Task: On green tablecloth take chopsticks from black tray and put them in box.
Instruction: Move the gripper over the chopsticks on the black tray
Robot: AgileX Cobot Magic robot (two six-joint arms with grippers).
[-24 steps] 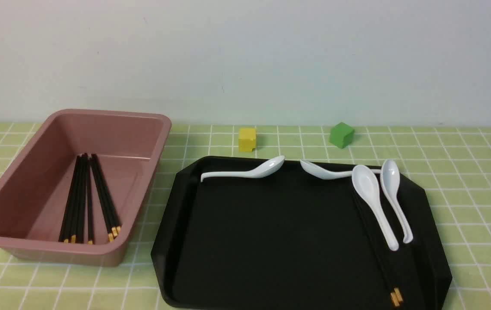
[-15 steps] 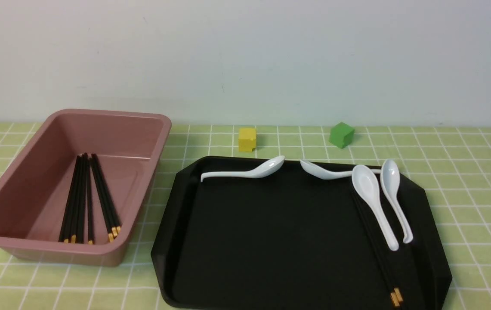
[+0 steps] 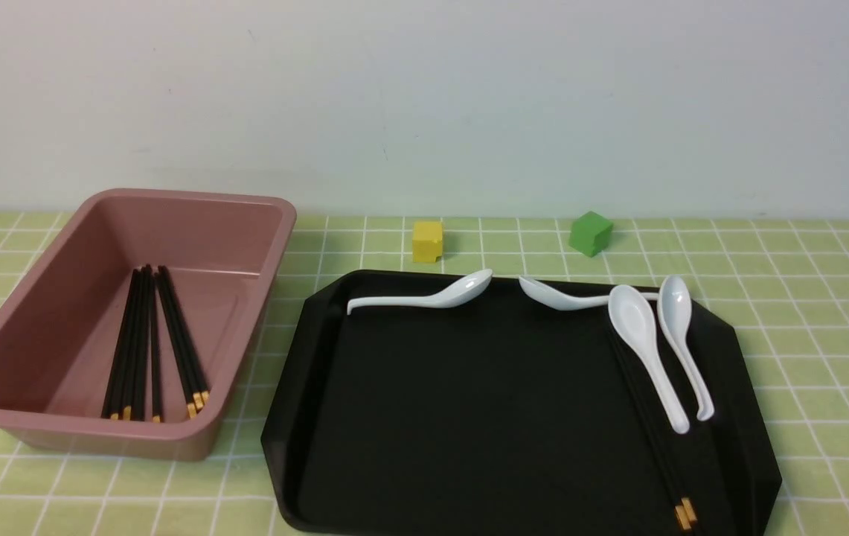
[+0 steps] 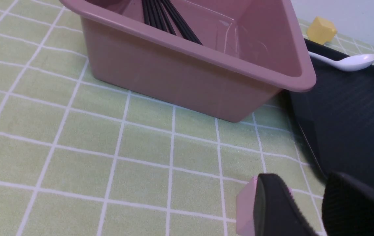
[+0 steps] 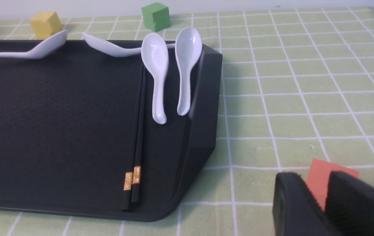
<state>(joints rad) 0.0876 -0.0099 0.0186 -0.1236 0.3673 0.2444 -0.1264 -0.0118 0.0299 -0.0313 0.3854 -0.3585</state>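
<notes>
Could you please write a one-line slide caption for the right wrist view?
Two black chopsticks lie on the black tray with four white spoons, awaiting transfer.

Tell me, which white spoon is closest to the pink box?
The spoon lying alone along the black tray's far edge, handle pointing at the box. The other three spoons bunch together at the tray's right end.

Black tray [image 3: 283, 454]: near edge cut off by the front view's lower border. Chopsticks [image 5: 137, 131] on tray: far ends hidden under a white spoon [image 5: 155, 65]. Orange block [image 5: 323, 167]: partly hidden behind right gripper [image 5: 314, 175].
</notes>
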